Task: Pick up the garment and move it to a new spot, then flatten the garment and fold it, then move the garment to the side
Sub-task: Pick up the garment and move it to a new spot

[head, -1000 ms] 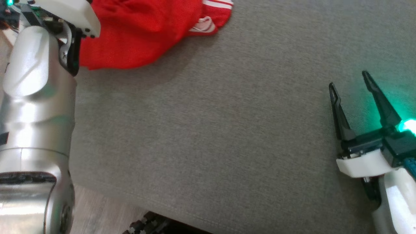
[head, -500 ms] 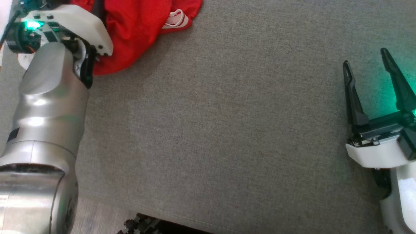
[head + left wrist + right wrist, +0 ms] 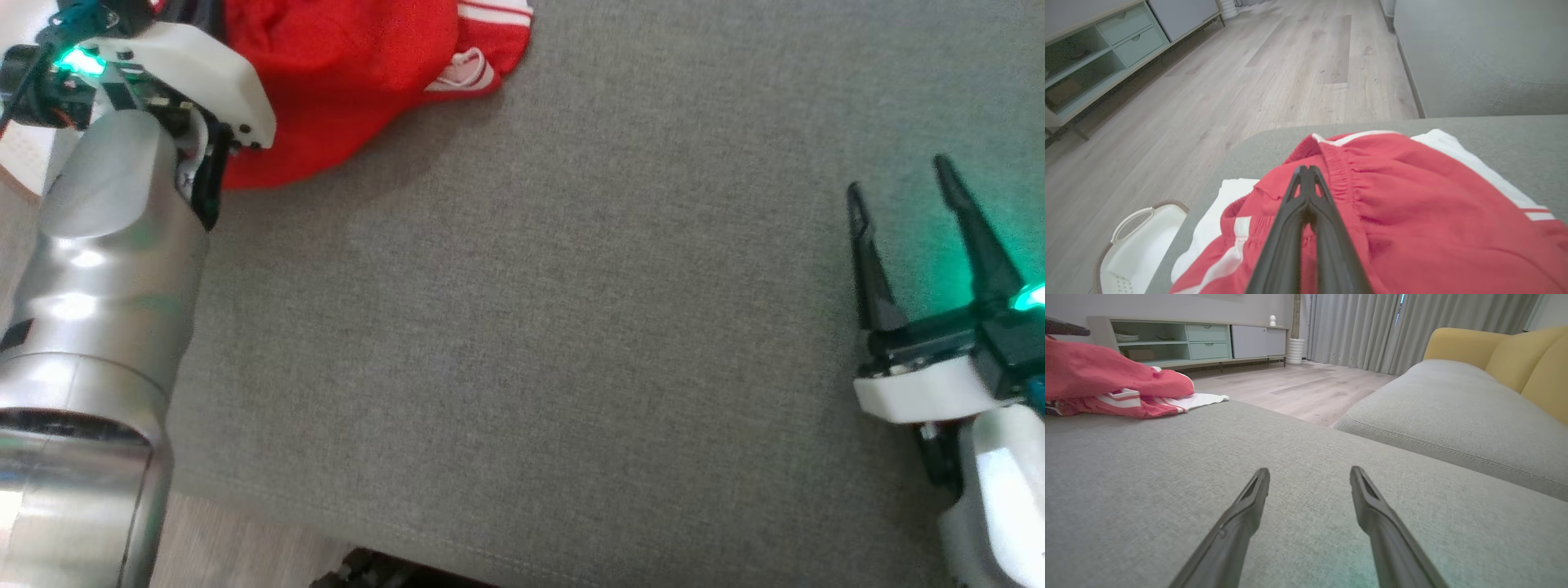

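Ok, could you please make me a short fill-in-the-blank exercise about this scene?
1. The garment is ___ with white stripes.
2. The left gripper is ___ on the garment.
3. The right gripper is ___ above the grey cushion.
4. The back cushions of the sofa are ___.
Missing words: red; shut; open; yellow.

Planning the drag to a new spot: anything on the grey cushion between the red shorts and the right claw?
Nothing visible: the grey cushion between the red shorts and the right claw shows bare fabric.
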You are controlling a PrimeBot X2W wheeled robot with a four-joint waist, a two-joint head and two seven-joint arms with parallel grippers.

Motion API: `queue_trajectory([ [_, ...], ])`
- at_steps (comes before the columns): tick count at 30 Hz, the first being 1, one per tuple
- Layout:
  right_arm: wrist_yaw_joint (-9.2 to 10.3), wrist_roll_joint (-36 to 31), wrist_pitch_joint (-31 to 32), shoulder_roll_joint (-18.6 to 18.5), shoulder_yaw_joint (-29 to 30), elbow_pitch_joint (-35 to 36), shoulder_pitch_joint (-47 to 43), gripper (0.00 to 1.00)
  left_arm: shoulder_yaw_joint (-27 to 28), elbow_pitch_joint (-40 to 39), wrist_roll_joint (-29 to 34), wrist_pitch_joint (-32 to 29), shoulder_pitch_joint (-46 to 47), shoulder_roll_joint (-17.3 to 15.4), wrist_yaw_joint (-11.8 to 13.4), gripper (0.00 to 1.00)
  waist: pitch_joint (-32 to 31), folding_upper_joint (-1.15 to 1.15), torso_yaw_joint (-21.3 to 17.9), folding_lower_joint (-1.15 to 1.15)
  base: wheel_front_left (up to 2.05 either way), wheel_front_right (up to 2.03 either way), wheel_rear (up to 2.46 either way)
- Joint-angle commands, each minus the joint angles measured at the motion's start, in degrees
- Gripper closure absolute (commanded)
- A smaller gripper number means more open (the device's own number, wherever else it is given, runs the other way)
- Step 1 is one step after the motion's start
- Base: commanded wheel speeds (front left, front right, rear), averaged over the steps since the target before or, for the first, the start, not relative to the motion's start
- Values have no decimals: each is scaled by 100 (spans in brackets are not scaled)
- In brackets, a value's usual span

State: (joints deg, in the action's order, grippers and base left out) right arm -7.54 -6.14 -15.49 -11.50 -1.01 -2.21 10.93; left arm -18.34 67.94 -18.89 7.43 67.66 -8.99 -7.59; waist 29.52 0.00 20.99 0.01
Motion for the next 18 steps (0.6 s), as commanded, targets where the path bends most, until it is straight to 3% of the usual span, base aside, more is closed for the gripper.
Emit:
queue_trajectory([
  [1,5,26,49,51,-160,30,-223,0,35,-167,-37,65,187,-395,11,100,-198,0,-23,-1,0,0,0],
  [18,5,218,49,444,-436,-275,-464,0,-838,-589,-417,478,501,-918,10,100,-1345,0,-340,-1,0,0,0],
])
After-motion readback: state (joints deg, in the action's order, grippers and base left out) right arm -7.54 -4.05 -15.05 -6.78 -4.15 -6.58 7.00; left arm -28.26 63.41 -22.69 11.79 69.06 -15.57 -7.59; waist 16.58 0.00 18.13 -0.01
